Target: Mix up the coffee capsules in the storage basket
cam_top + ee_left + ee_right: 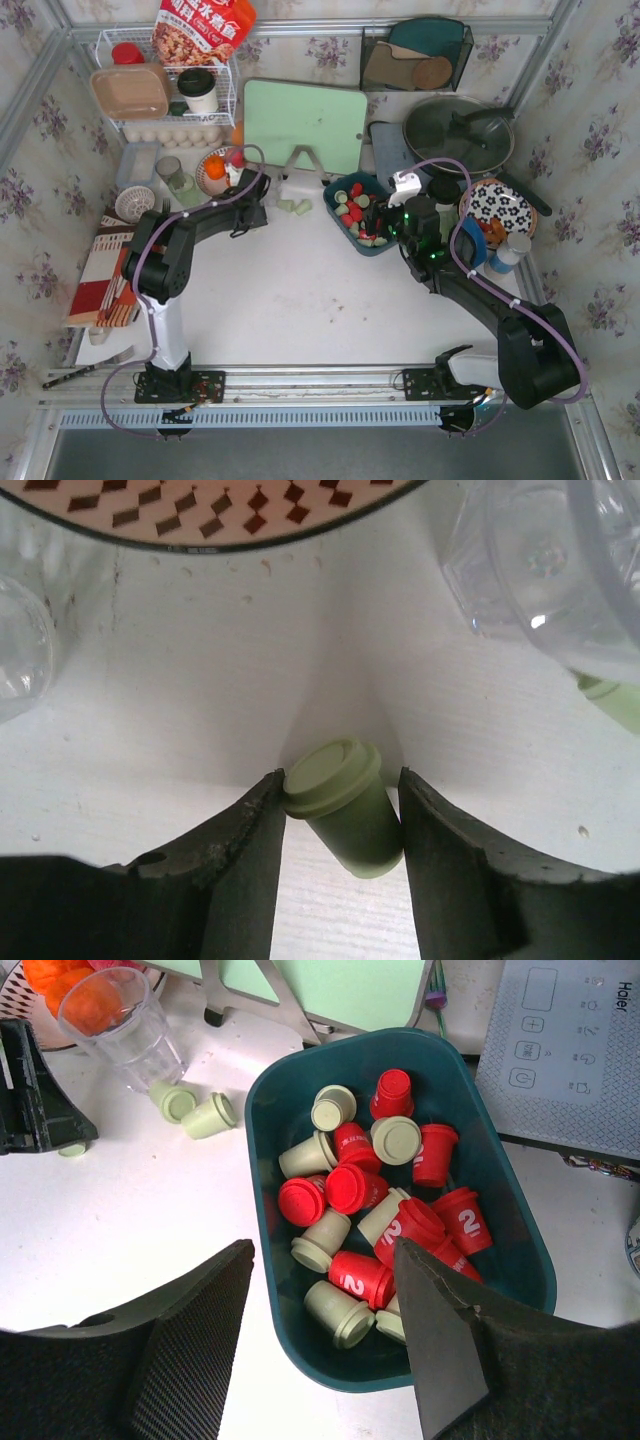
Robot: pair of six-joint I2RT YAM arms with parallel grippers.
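1. The white counter [300,290] carries everything, with kitchenware crowded along its far edge and both sides.
2. The left arm [165,260] reaches toward the far left, and the right arm [500,310] reaches toward the far middle from the right.
3. A pale green cutting board [305,125] leans upright on a stand at the back, just behind the basket.
4. The storage basket [505,1185], a dark teal tub, sits on the counter right of centre, in front of the cutting board and just left of a grey cooktop panel [570,1050].
5. The right gripper [322,1250] hangs over the near end of the basket. Its jaws are spread wide and there is nothing between them.
6. The left gripper [340,778] is down at the counter just beside a patterned plate [220,510]. Its jaws are drawn in against both sides of one pale green capsule, which it pinches.
7. A clear ribbed glass [125,1030] stands left of the basket, near the left gripper.
8. The coffee capsules [350,1188] lie heaped in the basket. Red and pale green ones are jumbled together, some on their sides and some showing their lids.
9. Two loose capsules [195,1110], both pale green, lie on the counter between the glass and the basket, touching each other.
10. The pale green capsule [345,815] in the left gripper lies on its side on the counter. Its lidded end points toward the plate.
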